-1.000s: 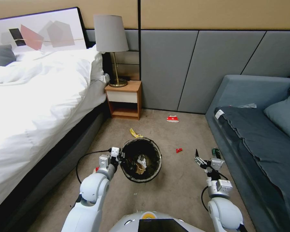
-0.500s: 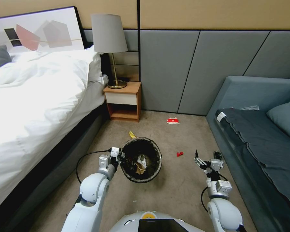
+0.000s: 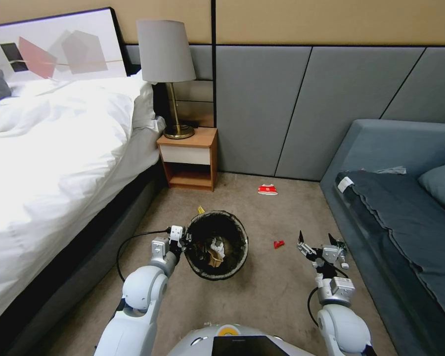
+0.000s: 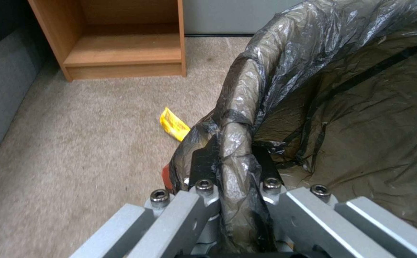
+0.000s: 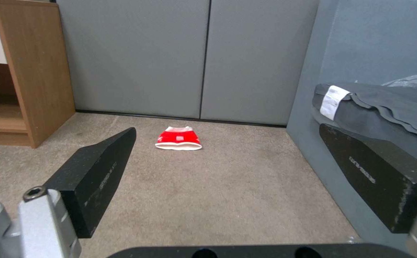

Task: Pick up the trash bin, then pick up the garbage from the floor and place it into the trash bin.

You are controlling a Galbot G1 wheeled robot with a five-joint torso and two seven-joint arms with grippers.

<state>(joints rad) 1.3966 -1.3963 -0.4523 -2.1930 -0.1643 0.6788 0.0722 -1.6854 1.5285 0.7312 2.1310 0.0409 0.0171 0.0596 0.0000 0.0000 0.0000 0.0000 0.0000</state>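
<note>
left arm: bent at the elbow, forearm reaching forward from the low left of the head view, wrist level with the bin's rim
left claw (image 3: pixel 183 239): clenched on the trash bin's near-left rim, one finger inside and one outside, bag plastic bunched between them; seen close in the left wrist view (image 4: pixel 232 168)
trash bin (image 3: pixel 216 245): held off the carpet, tilted so its mouth faces the head camera; dark bag (image 4: pixel 314 107) folded over the rim; sits mid-floor between bed and sofa
bin contents: crumpled white tissue (image 3: pixel 216 245) and brown paper scraps (image 3: pixel 210 254) at the bottom
right arm: raised from the low right of the head view, forearm upright, wrist bent forward, near the sofa's front edge
right claw (image 3: pixel 315 241): released, both fingers spread wide, nothing between them, above the carpet; the two black pads (image 5: pixel 96 175) frame the red carton in the right wrist view
red-and-white carton (image 3: pixel 267 189): flat on the carpet near the grey wall panels, well ahead of the right claw; also (image 5: pixel 178 138)
small red scrap (image 3: pixel 279 244): on the carpet between bin and right claw, touching neither
yellow wrapper (image 4: pixel 173 124): on the carpet just beyond the bin's far-left rim, partly hidden by it in the head view (image 3: pixel 201 209)
red piece at bin base: sliver of red under the bag beside the left claw, too hidden to tell what it is
nightstand (image 3: pixel 188 158): against the wall by the bed's head, lamp (image 3: pixel 166 64) on top
bed (image 3: pixel 54 148): along the left side of the floor
sofa (image 3: pixel 400 207): along the right side, dark cover with a white tag (image 5: pixel 333 101)
</note>
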